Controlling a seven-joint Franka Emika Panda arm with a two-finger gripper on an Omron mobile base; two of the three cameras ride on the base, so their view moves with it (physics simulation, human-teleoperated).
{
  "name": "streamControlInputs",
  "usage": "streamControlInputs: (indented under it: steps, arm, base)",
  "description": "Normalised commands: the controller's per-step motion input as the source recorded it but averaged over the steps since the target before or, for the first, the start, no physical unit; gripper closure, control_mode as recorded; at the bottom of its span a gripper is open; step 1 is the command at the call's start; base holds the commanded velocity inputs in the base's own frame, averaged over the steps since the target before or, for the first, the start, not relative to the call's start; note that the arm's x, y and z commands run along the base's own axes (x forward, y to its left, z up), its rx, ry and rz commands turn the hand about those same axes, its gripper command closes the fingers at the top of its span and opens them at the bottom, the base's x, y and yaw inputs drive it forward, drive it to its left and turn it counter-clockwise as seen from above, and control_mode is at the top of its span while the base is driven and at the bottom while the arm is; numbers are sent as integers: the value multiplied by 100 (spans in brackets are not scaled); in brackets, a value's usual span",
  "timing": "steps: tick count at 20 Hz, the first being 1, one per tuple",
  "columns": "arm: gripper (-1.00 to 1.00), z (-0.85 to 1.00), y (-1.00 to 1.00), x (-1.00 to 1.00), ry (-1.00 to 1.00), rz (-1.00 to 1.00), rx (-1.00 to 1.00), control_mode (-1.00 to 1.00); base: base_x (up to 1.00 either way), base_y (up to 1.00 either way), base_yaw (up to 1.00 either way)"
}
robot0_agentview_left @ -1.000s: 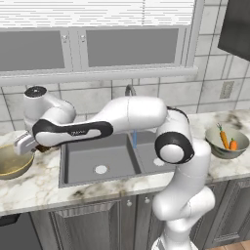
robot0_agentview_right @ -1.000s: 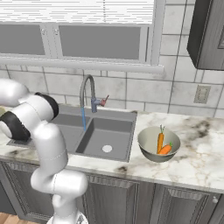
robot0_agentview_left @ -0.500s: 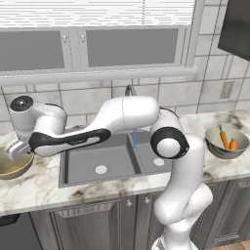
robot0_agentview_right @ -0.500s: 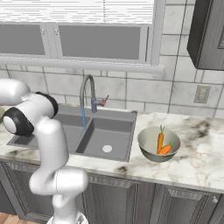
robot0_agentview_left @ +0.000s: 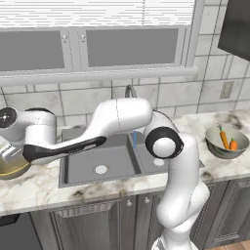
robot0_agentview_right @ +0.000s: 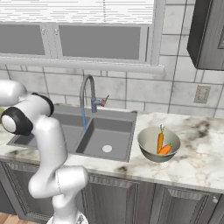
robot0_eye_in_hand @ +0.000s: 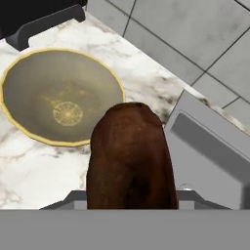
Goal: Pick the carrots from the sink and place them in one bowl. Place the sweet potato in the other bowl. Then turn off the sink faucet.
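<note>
A: Marble counter [robot0_agentview_right: 201,157] is running under a tiled wall and a window. Sink [robot0_agentview_right: 111,131] is sitting in the middle, faucet [robot0_agentview_right: 87,94] is arching over it with a thin blue stream running down into the basin.

B: Where's the arm pointing?

A: It's reaching far out past the left end of the sink in the left base view, hand sitting over the tan-gold bowl [robot0_agentview_left: 12,168] on the counter there.

B: Gripper state?

A: Gripper [robot0_eye_in_hand: 131,195] is partly closed around the sweet potato [robot0_eye_in_hand: 131,156]. In the hand view the dark brown lump is sitting right between the jaws, blocking the finger tips, so I'm reading the grip from how it's sitting there.

B: Potato relative to the bowl?

A: Hand view is showing the tan-gold bowl [robot0_eye_in_hand: 61,95] up and left of the potato, with the potato's near end overlapping the bowl's rim edge in the picture. Potato is hanging above the counter, not lying in the bowl. Sink corner is showing at the right of that view.

B: Carrots?

A: Both carrots [robot0_agentview_right: 162,143] are lying in the grey bowl [robot0_agentview_right: 148,148] on the counter right of the sink, green tops pointing up and back. Same bowl [robot0_agentview_left: 217,146] is showing at far right in the left base view.
</note>
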Motion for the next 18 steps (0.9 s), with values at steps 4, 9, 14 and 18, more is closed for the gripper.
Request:
streamControlInputs:
  steps: [4,9,14,18]
  arm:
    - [100,9,4,0,-9,-9,-1,-100]
    - [100,0,11,2,1,-6,1,-100]
    - [100,0,10,0,4,-5,3,-100]
    - [100,0,19,16,10,-4,4,-100]
  base:
    - [0,0,0]
    - [0,0,0]
    - [0,0,0]
    - [0,0,0]
